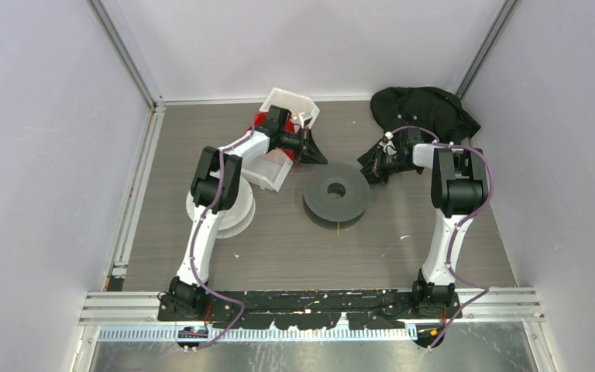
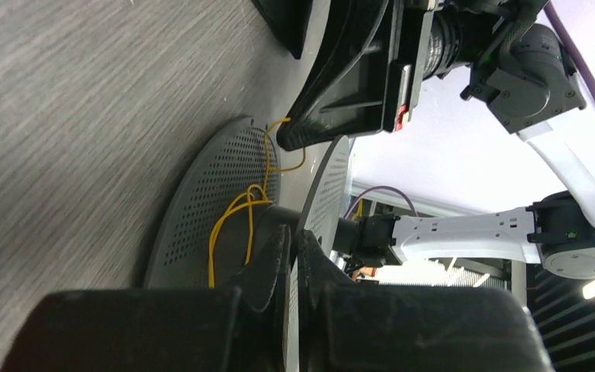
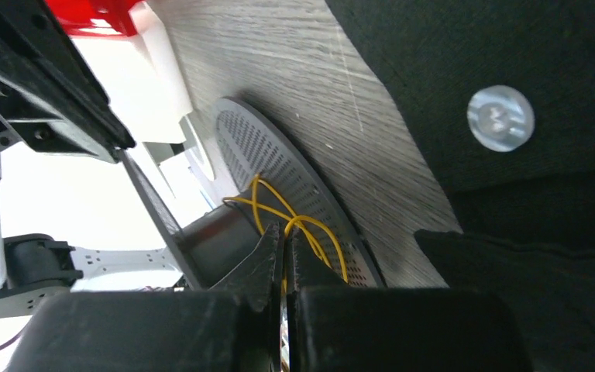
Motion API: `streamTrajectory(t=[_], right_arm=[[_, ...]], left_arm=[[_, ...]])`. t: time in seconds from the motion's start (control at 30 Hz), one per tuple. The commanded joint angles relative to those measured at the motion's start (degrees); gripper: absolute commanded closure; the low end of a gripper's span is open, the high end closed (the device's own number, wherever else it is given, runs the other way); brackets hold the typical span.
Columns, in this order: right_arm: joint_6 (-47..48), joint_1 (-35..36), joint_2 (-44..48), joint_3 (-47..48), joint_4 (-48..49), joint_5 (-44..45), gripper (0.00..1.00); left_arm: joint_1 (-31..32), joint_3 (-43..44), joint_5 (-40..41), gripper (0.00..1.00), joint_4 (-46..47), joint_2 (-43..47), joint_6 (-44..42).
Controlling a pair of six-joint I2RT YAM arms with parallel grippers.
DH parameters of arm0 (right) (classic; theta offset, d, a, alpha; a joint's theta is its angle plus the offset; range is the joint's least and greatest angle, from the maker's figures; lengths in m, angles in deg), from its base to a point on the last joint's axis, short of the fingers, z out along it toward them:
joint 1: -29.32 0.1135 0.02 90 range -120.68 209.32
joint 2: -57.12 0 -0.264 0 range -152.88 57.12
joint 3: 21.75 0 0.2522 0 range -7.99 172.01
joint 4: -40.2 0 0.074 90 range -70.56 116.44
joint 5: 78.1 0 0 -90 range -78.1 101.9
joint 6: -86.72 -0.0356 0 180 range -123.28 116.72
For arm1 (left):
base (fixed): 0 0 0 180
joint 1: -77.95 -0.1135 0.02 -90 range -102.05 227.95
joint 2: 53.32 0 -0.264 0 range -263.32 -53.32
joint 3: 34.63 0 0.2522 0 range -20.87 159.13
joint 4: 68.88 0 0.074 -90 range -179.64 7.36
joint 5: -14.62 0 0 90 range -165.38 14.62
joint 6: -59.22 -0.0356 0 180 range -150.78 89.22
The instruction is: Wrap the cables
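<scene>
Arms bend inward from both sides toward a grey perforated plastic spool (image 1: 337, 203) lying flat on the wood-grain bench (image 1: 279, 248). The left arm stretches far forward with its elbow raised. Its left claw (image 2: 294, 236) is turned sideways and pressed onto the thin rim of the spool's upper flange. The right arm folds back at the elbow. The right claw (image 3: 284, 232) has its fingers pressed together, pinching the thin yellow cable (image 2: 252, 195). From there the cable runs in loose loops over the lower flange, around the spool's dark hub. Behind the left wrist sits a white plastic bin (image 1: 290, 105) holding a red object (image 1: 262, 120) that the arm partly hides. A black cloth (image 1: 422, 108) lies at the far right.
</scene>
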Motion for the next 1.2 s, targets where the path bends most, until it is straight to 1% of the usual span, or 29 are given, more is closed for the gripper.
streamTrajectory(t=[0.0, 0.17, 0.2, 0.27, 0.37, 0.6, 0.7, 0.8, 0.9, 1.07, 1.17], right_arm=[[2.0, 1.0, 1.6, 1.8, -3.4, 2.1, 0.99], [-0.2, 1.0, 2.5, 1.5, -2.8, 8.8, 0.98], [-0.3, 1.9, 2.9, 1.4, -2.7, 9.2, 0.96], [-0.5, 3.0, 3.6, 1.0, -2.8, 10.3, 0.87], [-0.7, 3.1, 5.1, 0.5, -3.0, 11.8, 0.78], [0.1, 3.0, 8.8, 0.2, -5.4, 15.7, 0.66], [0.1, 3.0, 10.4, 0.1, -6.2, 16.6, 0.64], [0.3, 2.9, 11.4, 0.7, -7.7, 17.9, 0.64], [1.7, 2.6, 12.3, 2.0, -10.5, 21.4, 0.62], [4.1, 2.2, 13.9, 4.4, -15.7, 27.7, 0.55], [5.0, 1.8, 15.8, 5.6, -18.4, 30.1, 0.53]], left_arm=[[0.9, 5.2, 0.2, 1.00, -1.9, -1.0, 0.0], [1.6, 6.9, 1.3, 1.00, -2.5, -2.3, 0.0], [1.8, 7.2, 1.4, 1.00, -2.6, -2.4, 0.0], [2.1, 7.9, 1.7, 0.99, -3.8, -2.5, -0.4], [2.1, 9.0, 2.6, 0.93, -5.9, -2.1, -2.1], [2.0, 17.1, 5.4, 0.85, -17.8, -3.5, -10.1], [2.0, 18.5, 6.1, 0.80, -19.1, -3.4, -10.9], [2.0, 19.5, 6.8, 0.77, -19.8, -3.2, -11.4], [2.0, 20.8, 7.4, 0.74, -20.9, -2.9, -12.0], [1.4, 23.2, 9.0, 0.66, -22.1, -2.1, -12.6], [0.8, 24.6, 8.9, 0.65, -20.7, -1.3, -11.2]])
